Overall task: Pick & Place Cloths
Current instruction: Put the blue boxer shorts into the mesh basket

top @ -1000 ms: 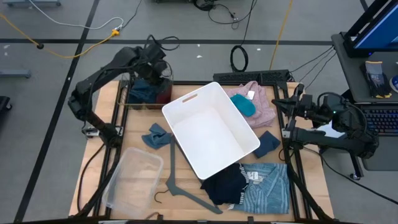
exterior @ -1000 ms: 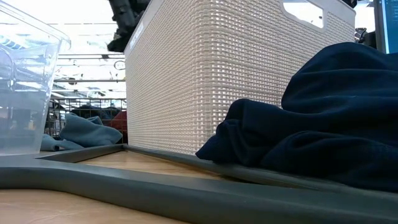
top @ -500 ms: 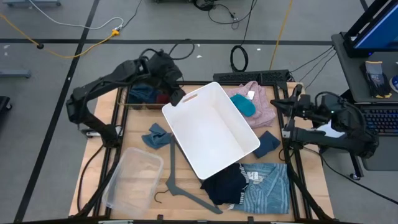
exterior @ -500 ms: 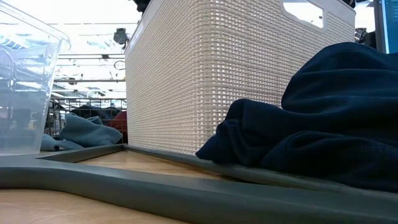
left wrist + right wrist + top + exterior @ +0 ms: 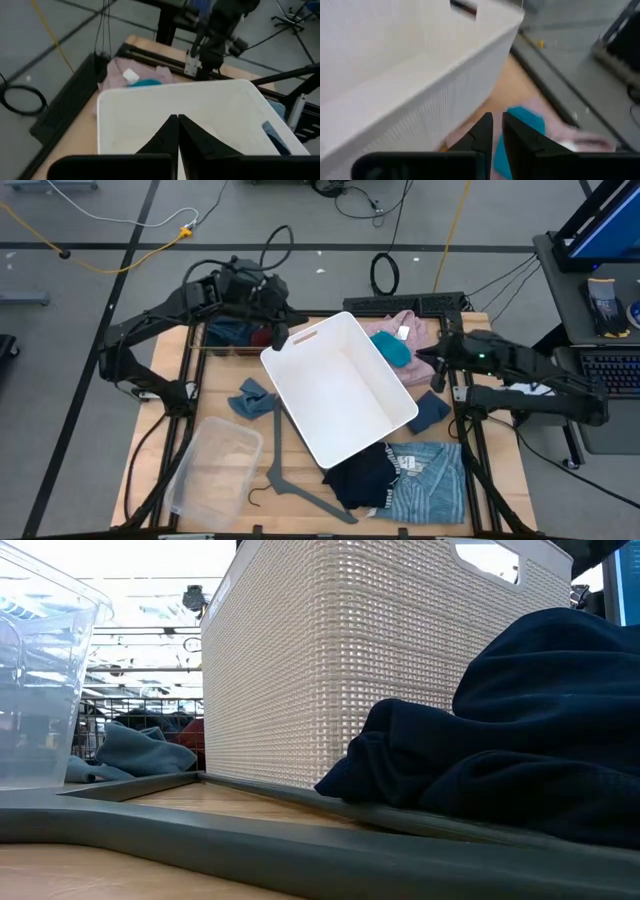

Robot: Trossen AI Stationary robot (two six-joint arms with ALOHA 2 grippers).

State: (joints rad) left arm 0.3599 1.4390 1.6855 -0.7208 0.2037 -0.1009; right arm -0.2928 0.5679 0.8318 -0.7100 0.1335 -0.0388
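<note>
Left tool (image 5: 283, 332) empty, pressed together over bin (image 5: 340, 385) far rim. Right tool (image 5: 428, 360) nearly closed, beside pink cloth (image 5: 420, 345) and teal cloth (image 5: 392, 350) at far right. Risk: clipping bin wall, shoving it.

White basket (image 5: 340, 395): matt plastic, woven-textured walls outside, smooth inside. Clear tub (image 5: 212, 465): glossy see-through plastic. Hanger (image 5: 290, 480): smooth grey plastic. Tabletop (image 5: 225, 430): pale bare wood, dark metal frame. Pink cloth (image 5: 420, 345) by right jaws: fuzzy fleece. Striped shirt (image 5: 430, 480): thin woven. Navy cloth (image 5: 500, 750): soft, matt knit.
</note>
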